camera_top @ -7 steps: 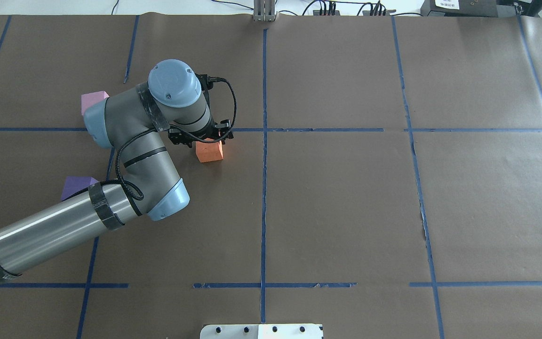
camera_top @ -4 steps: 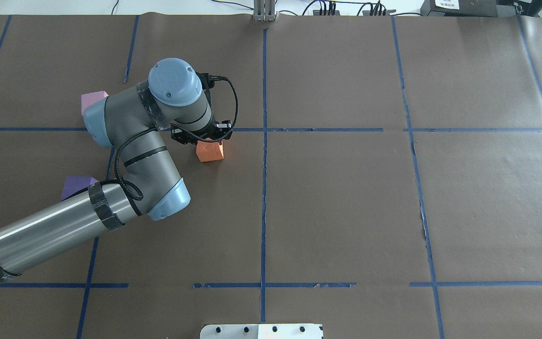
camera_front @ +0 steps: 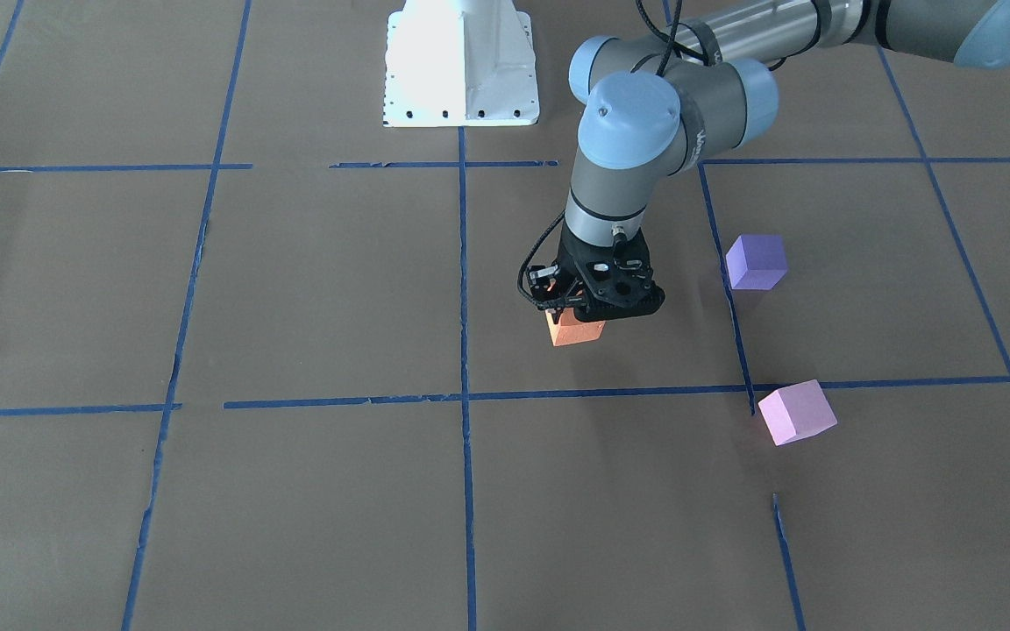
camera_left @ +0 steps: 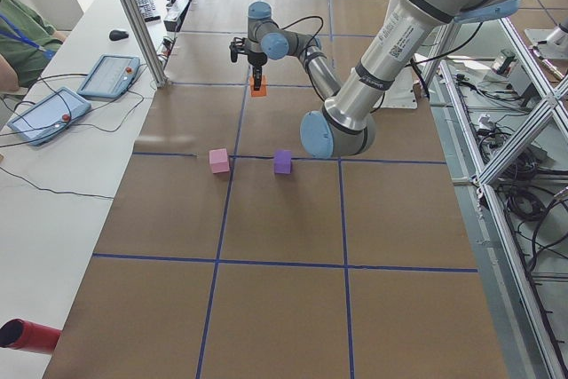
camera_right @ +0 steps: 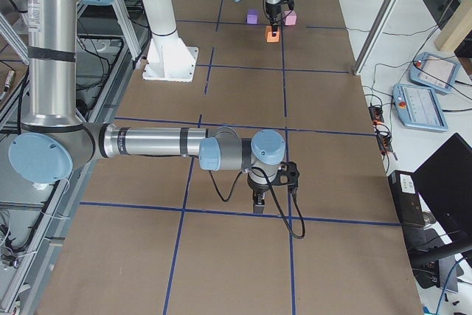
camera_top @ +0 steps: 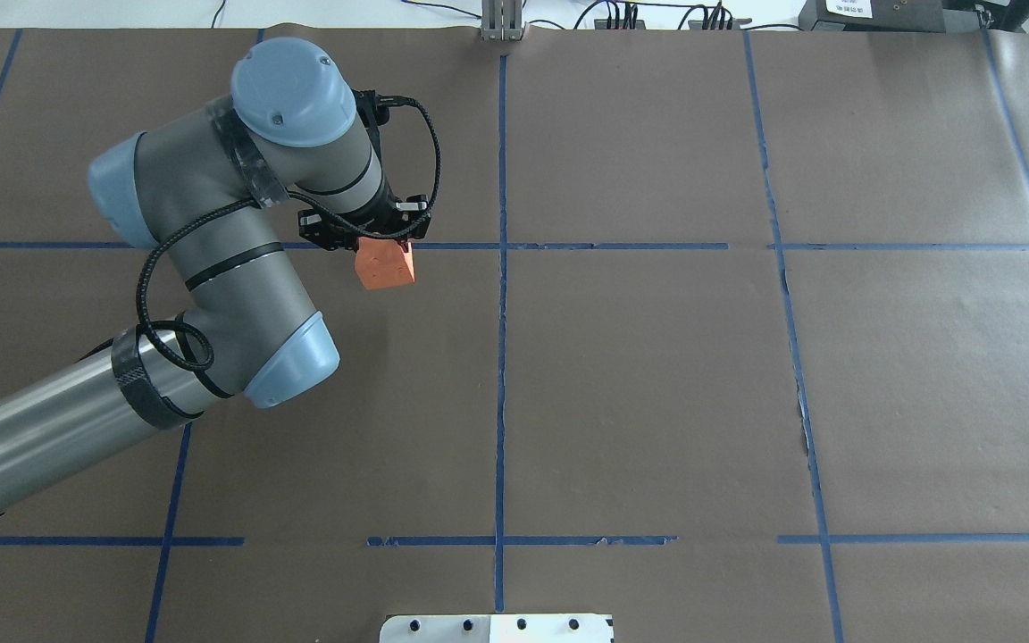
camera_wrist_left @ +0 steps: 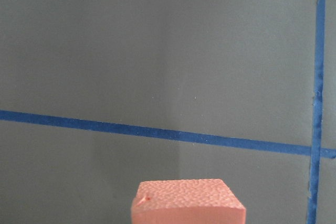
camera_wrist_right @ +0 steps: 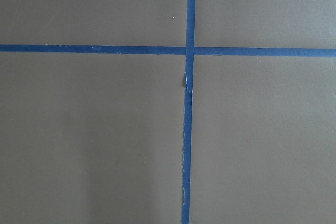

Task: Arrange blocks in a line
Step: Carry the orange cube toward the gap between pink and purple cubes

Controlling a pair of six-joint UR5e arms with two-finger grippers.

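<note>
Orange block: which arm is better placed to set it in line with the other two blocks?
Left. The left gripper is shut on the orange block, near the purple block and the pink block. The right gripper sits far down the table, away from all three.

We see the orange foam cube [camera_wrist_left: 186, 203] up close: its top is matt and pebbled, finely pored, with a small nick near one corner. The dark violet foam cube [camera_front: 756, 261] and the pale pink foam cube [camera_front: 796, 412] look just as matt and soft-edged, with no shine. The bench [camera_top: 657, 375] is covered in brown paper, matt and smooth apart from faint creases, and is crossed by blue adhesive tape lines [camera_top: 500, 357] that are frayed and torn in places. The left arm's long tube [camera_top: 32, 442] is brushed metal with a soft gleam. Its joints are satin grey under smooth light-blue plastic caps [camera_top: 293, 80]. The white robot base [camera_front: 459, 61] looks like glossy painted metal.
</note>
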